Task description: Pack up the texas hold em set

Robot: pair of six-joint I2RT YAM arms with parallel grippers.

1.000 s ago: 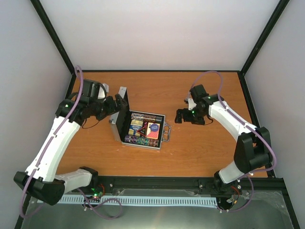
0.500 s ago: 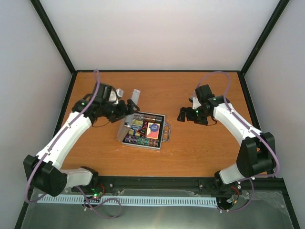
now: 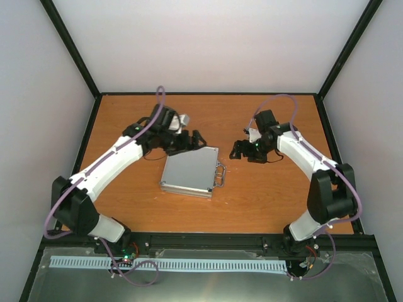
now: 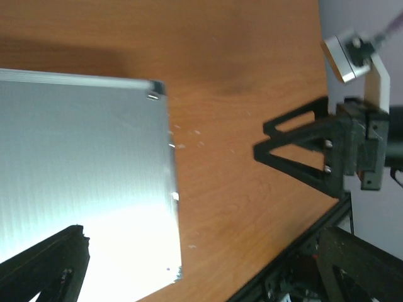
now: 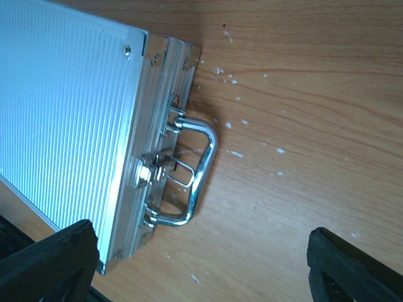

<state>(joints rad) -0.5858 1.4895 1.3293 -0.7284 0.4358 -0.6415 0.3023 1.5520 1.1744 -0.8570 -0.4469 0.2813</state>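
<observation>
Case: the silver case (image 3: 187, 171) lies flat on the table (image 3: 271, 201) with its ribbed top facing up.
Lid: the lid (image 4: 82, 157) is down on the case body and hides everything inside.
Lid, change: a second ago it stood upright along the case's left side, with chips and card decks showing in the black lining. Half a second ago it leaned partway over. Now it is shut.
Case, change: the body sits in the same spot on the table as before.
Handle: the metal handle (image 5: 196, 168) is on the case's right side and lies out flat over the wood. A latch (image 5: 148, 173) sits behind it; whether it is fastened cannot be told.
Left gripper: the left gripper (image 3: 194, 142) is just past the case's far edge, near its far right corner. Its jaws are spread wide with nothing between them. Its wrist view shows one finger (image 4: 44, 264) over the lid; contact cannot be judged.
Left gripper, change: it was at the case's left, behind the raised lid, and has swung across to the far side.
Right gripper: the right gripper (image 3: 237, 153) is right of the case, beyond the handle and apart from it. Its jaws are wide and empty.
Right gripper, change: it has hardly moved.
</observation>
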